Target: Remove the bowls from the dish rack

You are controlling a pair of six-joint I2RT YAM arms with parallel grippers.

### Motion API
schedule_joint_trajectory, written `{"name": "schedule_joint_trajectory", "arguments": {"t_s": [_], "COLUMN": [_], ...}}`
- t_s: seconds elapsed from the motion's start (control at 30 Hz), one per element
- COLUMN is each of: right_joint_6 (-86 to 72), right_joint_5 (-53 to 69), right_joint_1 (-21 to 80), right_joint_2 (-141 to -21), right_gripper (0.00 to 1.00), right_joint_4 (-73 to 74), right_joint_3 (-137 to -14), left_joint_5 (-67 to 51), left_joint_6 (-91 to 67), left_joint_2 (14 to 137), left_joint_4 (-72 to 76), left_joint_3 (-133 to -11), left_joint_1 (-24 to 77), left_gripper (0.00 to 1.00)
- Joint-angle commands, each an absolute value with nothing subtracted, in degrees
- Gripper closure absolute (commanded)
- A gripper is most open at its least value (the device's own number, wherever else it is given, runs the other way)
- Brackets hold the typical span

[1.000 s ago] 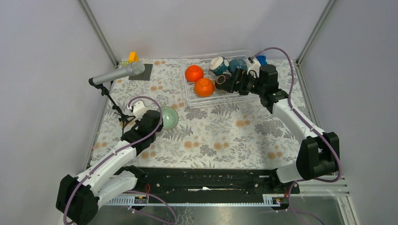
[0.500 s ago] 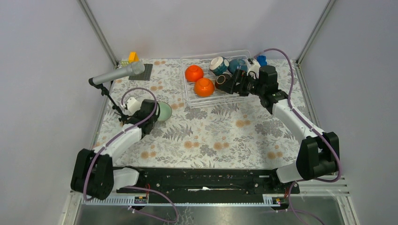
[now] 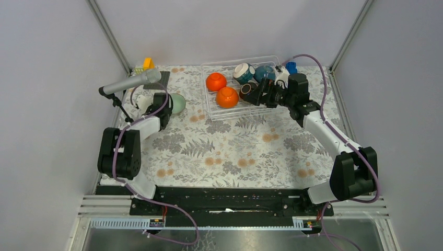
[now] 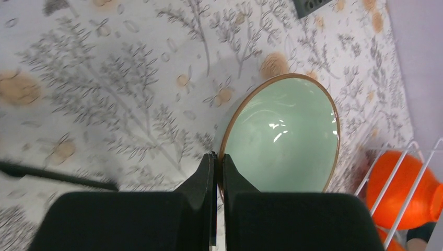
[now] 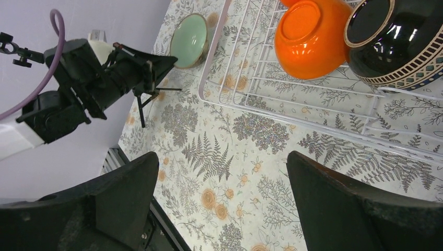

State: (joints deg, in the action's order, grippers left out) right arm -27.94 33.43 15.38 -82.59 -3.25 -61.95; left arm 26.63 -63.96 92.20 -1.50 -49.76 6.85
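The dish rack [image 3: 205,89] stood at the far edge of the worktop [image 3: 235,151] with bowls [image 3: 226,97] inside; a lone bowl [image 3: 177,103] was left of it, near the microphone [image 3: 130,82].

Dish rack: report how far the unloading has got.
Done: one mint green bowl is out of the dish rack, off to its left. In hand: the left gripper is shut on that bowl's rim; the right gripper hangs open at the rack's front, near the dark bowl. Left: two orange bowls, two teal bowls and the dark bowl sit in the rack.
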Motion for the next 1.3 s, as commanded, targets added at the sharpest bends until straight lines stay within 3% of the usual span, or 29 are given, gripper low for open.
{"name": "schedule_joint_trajectory", "arguments": {"t_s": [0.0, 0.07, 0.13, 0.17, 0.23, 0.47, 0.63, 0.8, 0.93, 1.17, 1.27], "right_joint_6": [-26.6, -26.5, -26.4, -26.3, -26.3, -26.3, -25.2, -25.4, -25.5, -23.7, -22.1], "right_joint_5": [32.4, 32.3, 32.1, 32.0, 31.8, 29.3, 21.0, 16.3, 16.8, 19.2, 17.7], "right_joint_1": [15.7, 15.7, 15.7, 15.7, 15.7, 15.7, 15.7, 14.7, 13.4, 13.0, 13.0], "right_joint_2": [-82.9, -83.0, -83.0, -83.1, -83.2, -84.5, -86.1, -89.0, -92.8, -100.7, -104.0], "right_gripper": [0.00, 0.00, 0.00, 0.00, 0.00, 0.00, 0.00, 0.00, 0.00, 0.01, 0.00], "right_joint_4": [-4.0, -4.0, -3.8, -3.7, -3.3, -1.2, 5.8, 9.2, 9.0, 7.7, 9.7], "right_joint_3": [-62.3, -62.2, -62.2, -62.3, -62.5, -64.8, -68.8, -72.5, -75.7, -82.5, -86.1], "left_joint_5": [22.2, 20.0, 19.8, 19.6, 18.5, 11.8, 2.6, -4.9, -6.1, 2.8, 4.4], "left_joint_6": [-64.8, -63.7, -62.6, -62.1, -61.6, -59.3, -56.8, -50.0, -45.4, -38.4, -36.5], "left_joint_2": [95.9, 96.8, 96.4, 95.9, 94.3, 86.7, 79.8, 72.4, 68.0, 66.5, 69.9], "left_joint_4": [6.4, 7.0, 6.8, 6.9, 7.9, 9.0, 9.2, 11.1, 10.4, 15.6, 14.8], "left_joint_3": [-55.5, -56.3, -56.6, -56.3, -54.8, -47.3, -40.2, -35.7, -34.9, -36.3, -39.5], "left_joint_1": [4.1, 3.4, 3.3, 3.3, 3.3, 3.3, 4.0, 10.4, 16.1, 19.8, 20.7], "left_gripper": [1.00, 0.96, 0.63, 0.53, 0.43, 0.34, 0.33, 0.27, 0.24, 0.15, 0.04]}}
